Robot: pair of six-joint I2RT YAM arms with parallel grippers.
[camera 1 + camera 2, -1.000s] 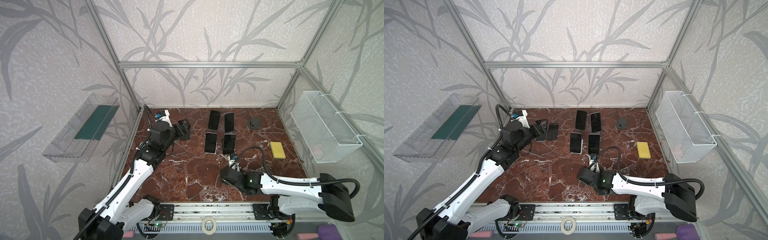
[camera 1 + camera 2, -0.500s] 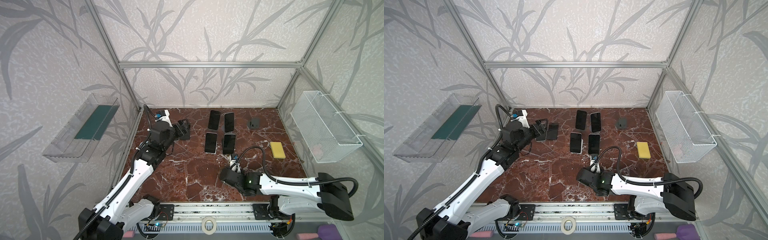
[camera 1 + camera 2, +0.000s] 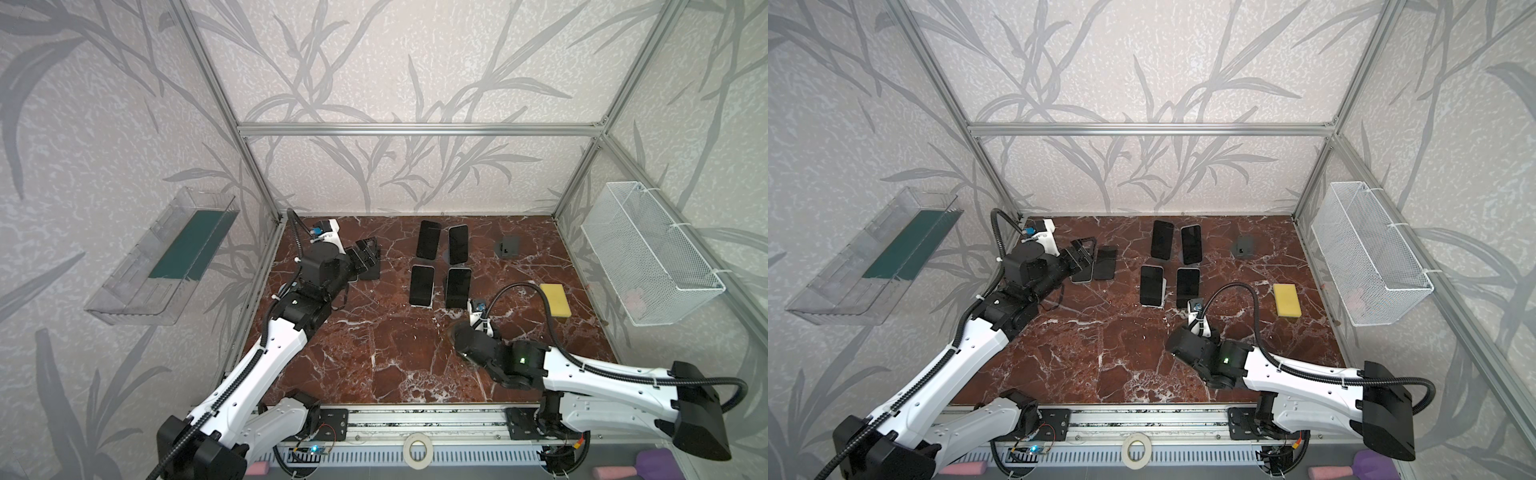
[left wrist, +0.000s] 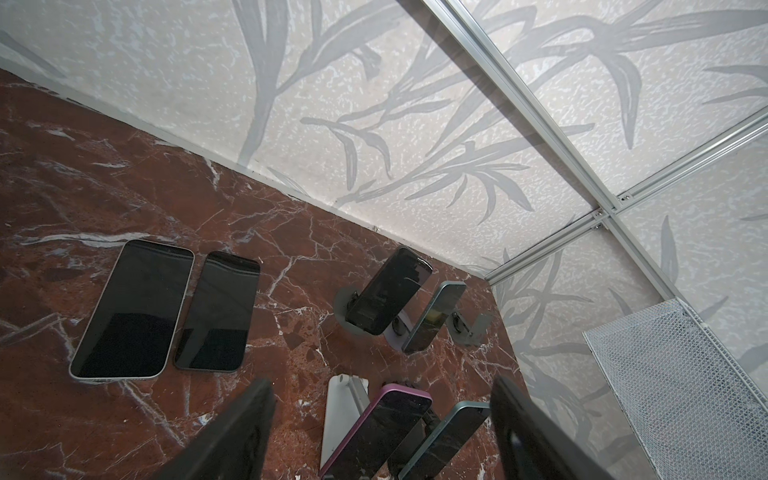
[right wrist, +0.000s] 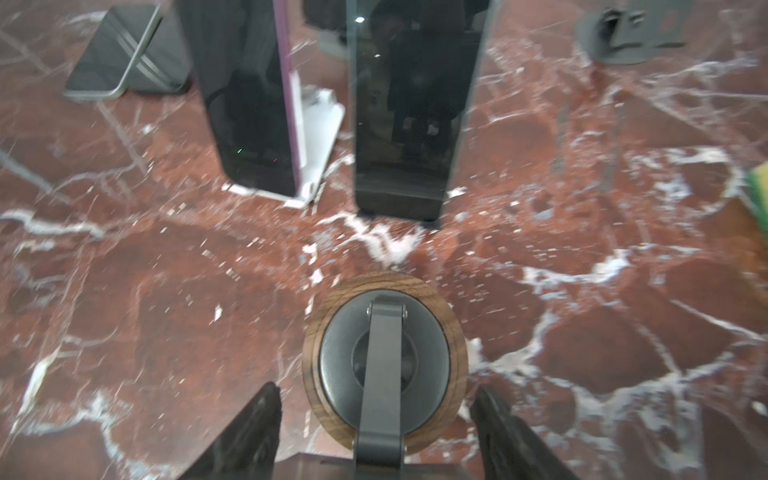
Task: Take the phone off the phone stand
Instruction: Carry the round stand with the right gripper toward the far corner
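Note:
Low over the front middle of the table, my right gripper [image 5: 375,390] has a finger on each side of a round phone stand [image 5: 384,357] with a wooden rim and grey disc. The stand's grey arm rises to the back of a dark flat phone [image 5: 324,467], which spans the gap between the fingers. In both top views the wrist [image 3: 473,343] hides the grip. My left gripper [image 4: 380,390] hangs open and empty at the back left [image 3: 365,254], above two phones lying flat [image 4: 133,307].
Several more phones lean on stands mid-table [image 3: 428,245] [image 3: 422,284]. An empty grey stand [image 3: 508,247] sits at the back right, with a yellow sponge [image 3: 555,299] in front of it. A wire basket [image 3: 648,257] hangs on the right wall and a clear tray [image 3: 166,257] on the left.
My right wrist has edged slightly toward the back of the table. The left arm has not moved.

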